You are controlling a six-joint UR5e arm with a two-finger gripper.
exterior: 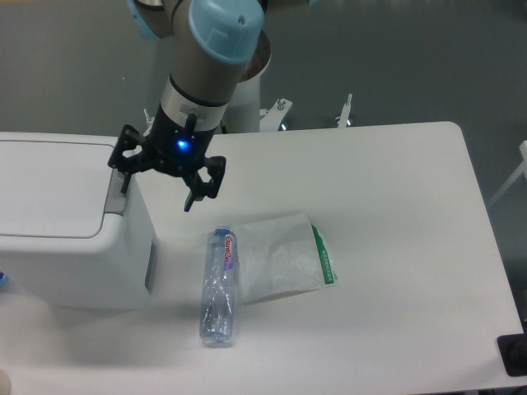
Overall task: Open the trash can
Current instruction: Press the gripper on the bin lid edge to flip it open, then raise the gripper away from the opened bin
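Note:
The trash can (74, 255) is a large white boxy bin standing at the left of the table. Its flat white lid (49, 189) lies down flat and shut. A grey tab (115, 193) sits at its right rim. My gripper (158, 192) hangs over the bin's right edge with its fingers spread open. One finger (125, 183) is down by the grey tab. The other finger (191, 200) hangs off the bin's right side, over the table. It holds nothing.
A clear plastic bottle (220, 288) lies on the table right of the bin. A crumpled clear bag with a green strip (284, 259) lies beside it. The table's right edge (494, 271) runs down the right side. Clamps (346, 111) stand at the table's back edge.

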